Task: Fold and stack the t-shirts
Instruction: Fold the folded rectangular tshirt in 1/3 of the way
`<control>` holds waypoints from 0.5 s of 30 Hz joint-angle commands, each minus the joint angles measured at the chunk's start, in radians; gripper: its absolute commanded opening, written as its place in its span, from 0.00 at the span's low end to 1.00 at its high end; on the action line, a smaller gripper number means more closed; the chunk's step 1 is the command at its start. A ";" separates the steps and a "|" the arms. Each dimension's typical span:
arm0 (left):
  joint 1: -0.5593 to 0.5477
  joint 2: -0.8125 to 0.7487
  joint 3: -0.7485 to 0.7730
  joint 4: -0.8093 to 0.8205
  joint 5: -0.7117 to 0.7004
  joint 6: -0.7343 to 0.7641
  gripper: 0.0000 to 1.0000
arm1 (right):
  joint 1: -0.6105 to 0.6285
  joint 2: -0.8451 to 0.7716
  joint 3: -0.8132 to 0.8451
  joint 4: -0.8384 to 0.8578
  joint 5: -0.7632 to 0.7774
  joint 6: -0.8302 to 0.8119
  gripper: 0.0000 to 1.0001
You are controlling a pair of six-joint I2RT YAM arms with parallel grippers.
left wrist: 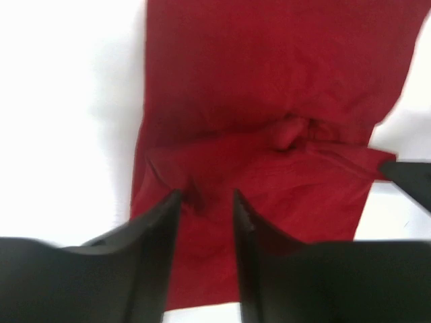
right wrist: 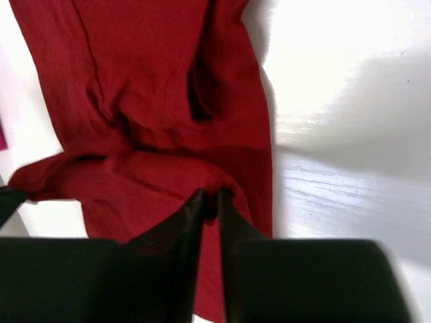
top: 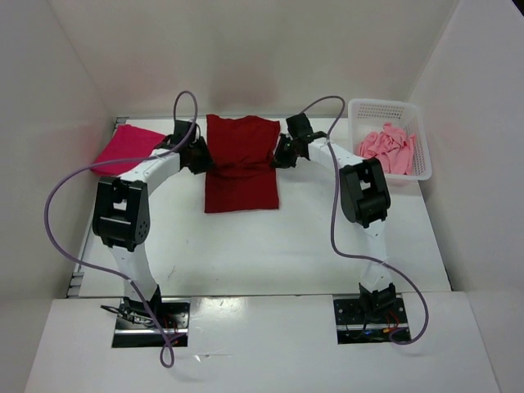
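Flanking darker red t-shirt [top: 239, 176] at tabletop's [top: 327, 254] far edge for even fold: right gripper [right wrist: 210, 200] jaws clenched on cloth, left gripper [left wrist: 205, 196] jaws parted.

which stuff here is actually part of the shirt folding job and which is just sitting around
Part of the job:
dark red t-shirt, mid-table between the arms
magenta t-shirt, far left
pink t-shirt, crumpled at far right

Just lying about:
white basket, holding the pink one
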 commanded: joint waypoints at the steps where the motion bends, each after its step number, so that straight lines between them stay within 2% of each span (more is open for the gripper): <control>1: 0.006 0.017 0.044 0.028 -0.052 0.019 0.47 | -0.008 -0.002 0.061 -0.021 0.007 -0.019 0.22; 3: 0.017 -0.010 0.055 0.028 -0.052 0.019 0.59 | -0.008 -0.027 0.072 -0.012 0.007 -0.019 0.31; 5: 0.035 -0.049 0.064 0.037 -0.062 0.019 0.70 | -0.008 -0.080 0.060 -0.012 0.007 -0.019 0.33; 8: 0.035 -0.131 0.025 0.080 -0.032 -0.007 0.72 | -0.008 -0.166 -0.009 0.012 0.007 -0.029 0.34; 10: 0.035 -0.158 -0.044 0.105 0.058 -0.033 0.63 | 0.026 -0.201 -0.072 0.031 0.016 -0.029 0.30; 12: -0.017 -0.185 -0.106 0.137 0.083 -0.070 0.54 | 0.056 -0.225 -0.112 0.061 0.030 -0.016 0.19; 13: -0.040 -0.185 -0.142 0.152 0.083 -0.082 0.44 | 0.087 -0.225 -0.138 0.075 0.016 -0.016 0.14; 14: -0.082 -0.196 -0.206 0.162 0.083 -0.117 0.39 | 0.099 -0.212 -0.138 0.075 0.006 -0.004 0.04; 15: -0.098 -0.210 -0.242 0.183 0.083 -0.137 0.35 | 0.109 -0.183 -0.138 0.075 -0.028 -0.004 0.00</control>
